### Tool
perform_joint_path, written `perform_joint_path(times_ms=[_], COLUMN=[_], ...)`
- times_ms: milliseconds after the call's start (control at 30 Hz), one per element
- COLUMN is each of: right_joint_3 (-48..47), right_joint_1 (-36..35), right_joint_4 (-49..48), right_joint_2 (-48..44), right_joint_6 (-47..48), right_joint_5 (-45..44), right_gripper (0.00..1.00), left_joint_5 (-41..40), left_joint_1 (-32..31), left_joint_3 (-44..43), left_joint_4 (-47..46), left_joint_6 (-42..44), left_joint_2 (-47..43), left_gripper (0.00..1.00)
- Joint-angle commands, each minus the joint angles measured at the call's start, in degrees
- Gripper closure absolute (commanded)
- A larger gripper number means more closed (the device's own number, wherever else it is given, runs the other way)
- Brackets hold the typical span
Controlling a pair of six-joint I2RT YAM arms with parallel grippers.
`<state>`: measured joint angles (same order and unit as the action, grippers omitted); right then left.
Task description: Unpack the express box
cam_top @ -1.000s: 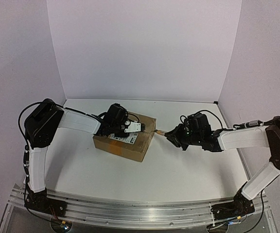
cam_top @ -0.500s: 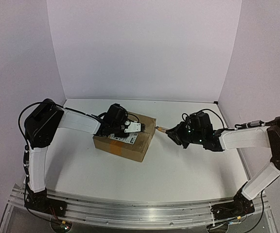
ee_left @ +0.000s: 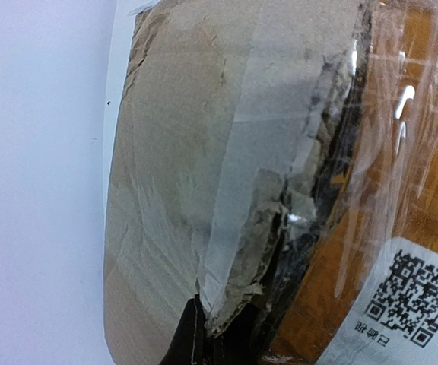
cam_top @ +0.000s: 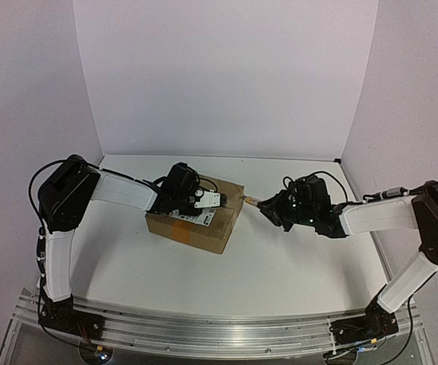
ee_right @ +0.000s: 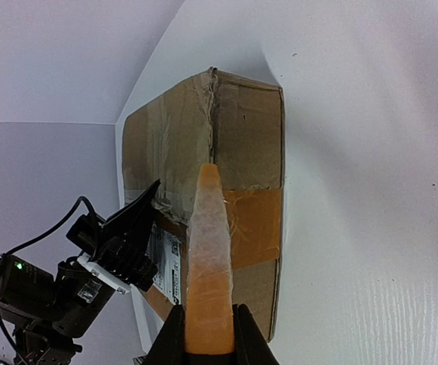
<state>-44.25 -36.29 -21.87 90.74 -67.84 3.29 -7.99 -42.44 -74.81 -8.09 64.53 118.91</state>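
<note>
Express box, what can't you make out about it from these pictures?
Inside the express box: closed flaps hide it, every view.
Text on the label: too small, top view; cut by the frame edge, left wrist view.
Tips of the left tool: under its own wrist, top view.
Far end of the box cutter in the right tool: touching the box or not, seen end-on, right wrist view.

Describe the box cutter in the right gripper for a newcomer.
Find the brown express box, the biggest object. By its right edge is a narrow orange box cutter, with the right gripper pinching it. Unlike the flat tape on the box, it's a stiff tool.
</note>
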Motion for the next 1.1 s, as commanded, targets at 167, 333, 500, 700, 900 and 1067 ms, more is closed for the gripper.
perform_joint_path(times_ms=[167, 333, 500, 700, 900, 1067], right_joint_3=[-0.9, -1.0, 0.2, -1.0, -1.4, -1.5], right_joint_1=[0.5, 0.5, 0.8, 0.8, 0.8, 0.8], right_joint_4=[-3.1, -3.2, -3.0, -3.2, -4.5, -8.5], right_joint_2=[0.1, 1.0, -0.5, 1.3, 2.4, 3.6], right_joint_6=[-1.6, -1.9, -2.1, -2.2, -2.4, -3.1], right_joint_5=[-2.4, -2.5, -4.3, -3.8, -1.7, -0.3], right_gripper=[1.00, 1.00, 1.00, 1.00, 1.00, 1.00], left_joint_5=[1.6, 1.6, 1.7, 1.8, 1.8, 1.9], left_joint_1=[0.3, 0.3, 0.3, 0.3, 0.3, 0.2], left_joint_3=[2.4, 2.4, 2.6, 2.6, 2.8, 2.8], left_joint_4=[4.7, 4.6, 4.5, 4.2, 4.1, 3.8], left_joint_6=[-1.9, -1.8, -1.8, -1.4, -1.4, -1.3], left_joint_2=[-0.9, -1.0, -1.0, -1.1, -1.1, -1.1], left_gripper=[1.00, 1.00, 1.00, 1.00, 1.00, 1.00])
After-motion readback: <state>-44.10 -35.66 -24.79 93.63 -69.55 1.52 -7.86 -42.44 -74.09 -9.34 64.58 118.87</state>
